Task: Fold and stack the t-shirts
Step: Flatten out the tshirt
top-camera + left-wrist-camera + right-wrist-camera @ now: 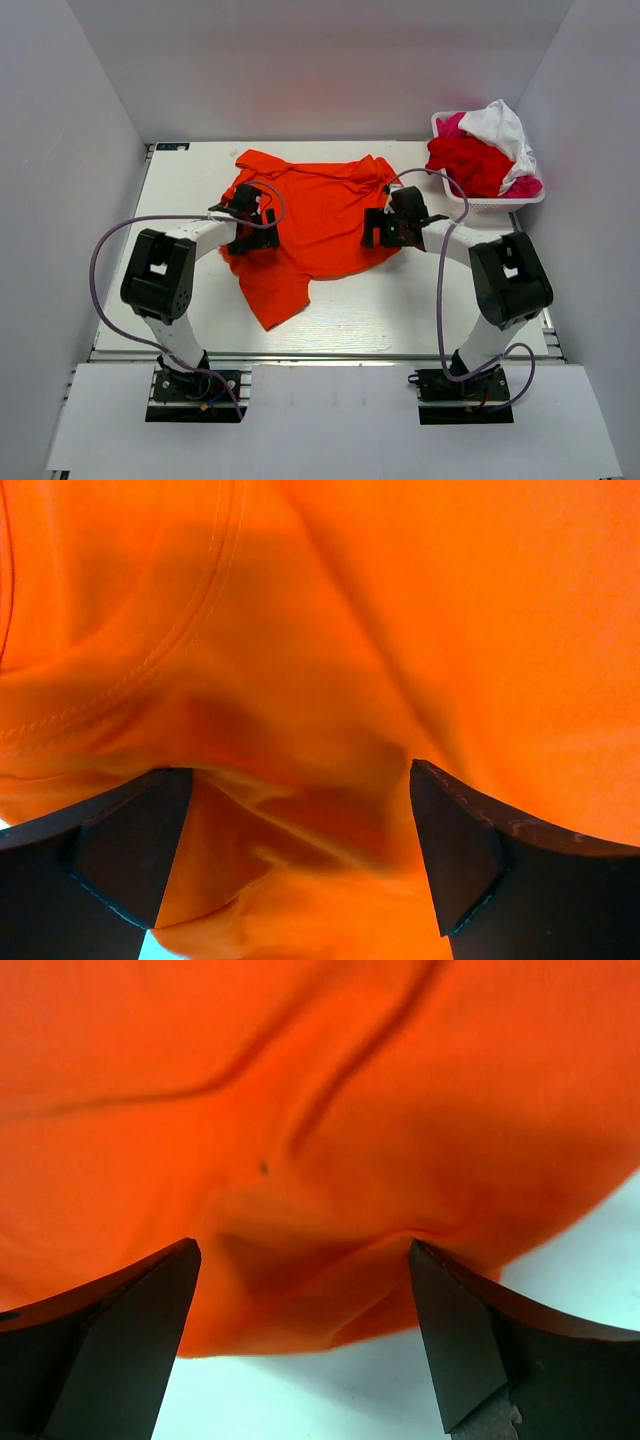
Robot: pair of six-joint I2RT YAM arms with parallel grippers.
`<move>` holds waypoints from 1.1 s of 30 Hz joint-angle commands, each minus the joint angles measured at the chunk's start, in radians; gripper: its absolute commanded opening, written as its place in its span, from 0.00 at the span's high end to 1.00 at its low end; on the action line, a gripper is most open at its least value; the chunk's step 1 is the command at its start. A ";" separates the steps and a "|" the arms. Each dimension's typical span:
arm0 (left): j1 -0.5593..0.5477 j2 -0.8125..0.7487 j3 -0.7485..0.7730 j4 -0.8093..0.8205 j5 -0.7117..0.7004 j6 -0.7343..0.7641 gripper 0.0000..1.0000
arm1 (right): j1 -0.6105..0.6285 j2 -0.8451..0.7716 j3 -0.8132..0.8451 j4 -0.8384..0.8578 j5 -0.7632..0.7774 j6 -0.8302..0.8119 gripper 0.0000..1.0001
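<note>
The bright orange t-shirt (310,225) lies spread and rumpled on the white table (450,310). My left gripper (250,222) is low over its left edge, jaws wide open, with a raised fold of orange cloth (300,820) between the fingers (120,860). My right gripper (388,230) is low over its right edge, jaws wide open, straddling the shirt's hem (300,1300), with bare table showing below. Neither grips the cloth. The red (468,163), magenta-pink (524,186) and white (500,126) t-shirts lie heaped in a basket.
A white basket (488,205) holding the heaped shirts stands at the table's back right corner. Grey walls close in the table on three sides. Both arms' purple cables loop out beside them.
</note>
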 commanded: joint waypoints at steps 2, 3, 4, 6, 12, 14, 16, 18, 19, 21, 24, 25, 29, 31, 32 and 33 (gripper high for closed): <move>0.035 0.101 0.069 0.009 0.001 -0.010 0.00 | 0.002 0.066 0.108 0.011 0.005 0.009 0.10; 0.035 0.122 0.095 -0.005 -0.009 -0.010 0.00 | 0.002 0.075 0.119 -0.006 0.004 0.012 0.10; 0.046 0.144 0.123 -0.018 -0.019 -0.010 0.00 | 0.002 0.103 0.135 -0.006 0.002 0.012 0.10; 0.055 0.194 0.195 -0.049 -0.035 0.003 0.00 | 0.002 0.111 0.157 -0.014 -0.013 0.012 0.10; 0.064 0.195 0.270 -0.040 -0.044 0.053 0.00 | 0.005 0.059 0.160 -0.014 -0.003 -0.013 0.10; 0.064 0.164 0.279 -0.040 -0.044 0.065 0.00 | 0.001 0.022 0.162 -0.023 0.008 -0.016 0.10; 0.064 0.134 0.279 -0.040 -0.044 0.076 0.00 | 0.004 -0.019 0.157 -0.031 0.031 -0.020 0.10; 0.050 0.068 0.255 -0.051 -0.035 0.087 0.00 | 0.001 -0.074 0.137 -0.031 0.046 -0.026 0.10; 0.040 0.039 0.227 -0.051 -0.035 0.087 0.00 | 0.001 -0.087 0.125 -0.038 0.056 -0.023 0.10; 0.040 -0.026 0.184 -0.060 -0.009 0.087 0.00 | -0.004 -0.130 0.110 -0.048 0.071 -0.025 0.10; 0.040 -0.175 0.041 -0.060 0.025 0.056 0.00 | -0.004 -0.171 0.073 -0.078 0.163 -0.025 0.10; 0.040 -0.211 0.014 -0.060 0.039 0.047 0.00 | -0.005 -0.182 0.042 -0.083 0.177 -0.028 0.10; 0.020 -0.368 -0.099 -0.072 0.105 0.003 0.00 | -0.011 -0.231 -0.035 -0.097 0.304 -0.022 0.10; 0.000 -0.390 -0.149 -0.086 0.149 0.003 0.00 | -0.016 -0.236 -0.056 -0.110 0.330 -0.013 0.10; 0.000 -0.399 -0.164 -0.097 0.160 -0.008 0.00 | -0.022 -0.239 -0.071 -0.115 0.343 -0.016 0.10; -0.012 -0.411 -0.191 -0.111 0.169 -0.008 0.00 | -0.025 -0.237 -0.078 -0.121 0.341 -0.014 0.12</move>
